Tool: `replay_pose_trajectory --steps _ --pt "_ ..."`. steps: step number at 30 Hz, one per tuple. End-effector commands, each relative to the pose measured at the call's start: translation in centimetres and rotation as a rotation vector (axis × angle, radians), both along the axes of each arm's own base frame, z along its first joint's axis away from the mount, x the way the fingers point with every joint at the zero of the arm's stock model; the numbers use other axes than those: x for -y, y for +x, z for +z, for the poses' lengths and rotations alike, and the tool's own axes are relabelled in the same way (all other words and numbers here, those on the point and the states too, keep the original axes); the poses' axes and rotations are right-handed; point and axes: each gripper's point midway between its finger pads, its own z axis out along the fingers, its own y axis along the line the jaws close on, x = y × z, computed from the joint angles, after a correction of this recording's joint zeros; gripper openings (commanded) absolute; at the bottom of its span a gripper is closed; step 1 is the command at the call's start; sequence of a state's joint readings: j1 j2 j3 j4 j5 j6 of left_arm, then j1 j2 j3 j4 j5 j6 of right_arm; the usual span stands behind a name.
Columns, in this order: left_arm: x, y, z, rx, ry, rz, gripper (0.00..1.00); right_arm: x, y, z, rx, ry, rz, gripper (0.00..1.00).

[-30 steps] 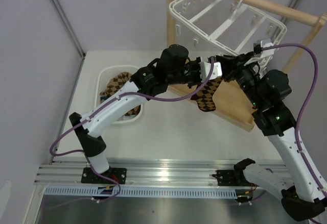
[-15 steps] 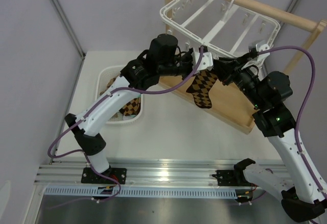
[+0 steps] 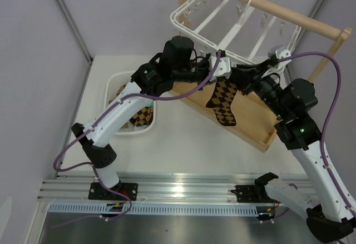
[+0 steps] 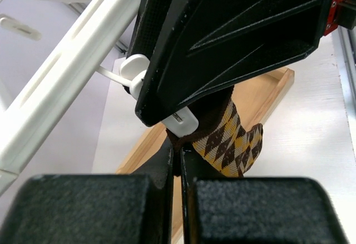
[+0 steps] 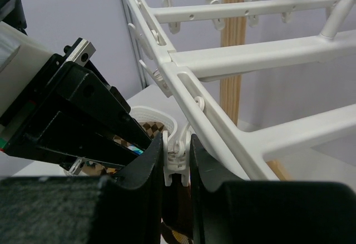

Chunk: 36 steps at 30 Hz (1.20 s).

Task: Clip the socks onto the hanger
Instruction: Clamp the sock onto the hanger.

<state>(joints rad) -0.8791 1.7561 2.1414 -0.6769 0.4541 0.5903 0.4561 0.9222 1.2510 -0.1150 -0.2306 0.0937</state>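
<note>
Up under the near rail of the hanger (image 3: 196, 34), the left pincer (image 4: 179, 154) is narrowed almost to nothing; its two black fingers (image 4: 100, 210) pinch the dark brown cuff of an argyle sock (image 4: 229, 144); the brown-and-tan diamond part of that sock hangs free below the grip, above the wooden tray (image 3: 253, 123). Just beside it, nose to nose, the right pincer (image 5: 177, 147) is closed on a small white clip (image 5: 177, 169), one finger pressing each side of it; the clip dangles from the hanger's rail, directly over the sock's cuff. From the left wrist view the clip's lower end lies against the cuff; whether its jaws have the fabric between them I cannot tell, since the right arm's black housing covers that spot.

Further out, the hanger is a white plastic grid frame with more small clips along its bars; it hangs by its hook from the light wooden rod (image 3: 289, 11) at the far right of the scene; the rod rests on a wooden post (image 5: 233, 60), and the tray lies below as the stand's base. To the left, well apart from both pincers, a white oval mesh basket (image 3: 114, 85) sits on the white bench (image 3: 183, 155); more argyle socks (image 3: 129, 91) lie inside it.
</note>
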Motion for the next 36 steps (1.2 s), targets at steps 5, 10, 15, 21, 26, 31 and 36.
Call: replay_pose_trajectory --steps 5,10,15,21,26,31,36 --pt "-0.4 -1.0 3.1 0.013 -0.076 -0.03 0.01 -2.5 -2.5 -2.0 -0.036 -0.064 0.181 0.0" --pt "-1.1 -1.8 3.8 0.011 -0.082 -0.038 0.01 -2.2 -2.3 -2.2 -0.035 -0.072 0.161 0.0" --pt "-1.6 -3.1 3.9 -0.011 -0.078 -0.078 0.01 -2.0 -2.1 -2.4 -0.035 -0.082 0.143 0.0" --pt "-2.1 -3.5 5.1 -0.016 -0.11 -0.07 0.01 -2.0 -2.3 -2.5 -0.034 -0.087 0.15 0.0" --pt "-2.0 -2.6 5.6 -0.017 -0.138 -0.04 0.01 -2.2 -2.6 -2.6 -0.034 -0.092 0.169 0.0" --pt "-1.7 -2.2 5.6 -0.016 -0.142 -0.035 0.01 -2.2 -2.8 -2.6 -0.039 -0.093 0.179 0.14" --pt "-1.6 -1.9 5.1 -0.022 -0.13 -0.024 0.01 -2.1 -3.3 -2.0 -0.026 -0.08 0.181 0.72"
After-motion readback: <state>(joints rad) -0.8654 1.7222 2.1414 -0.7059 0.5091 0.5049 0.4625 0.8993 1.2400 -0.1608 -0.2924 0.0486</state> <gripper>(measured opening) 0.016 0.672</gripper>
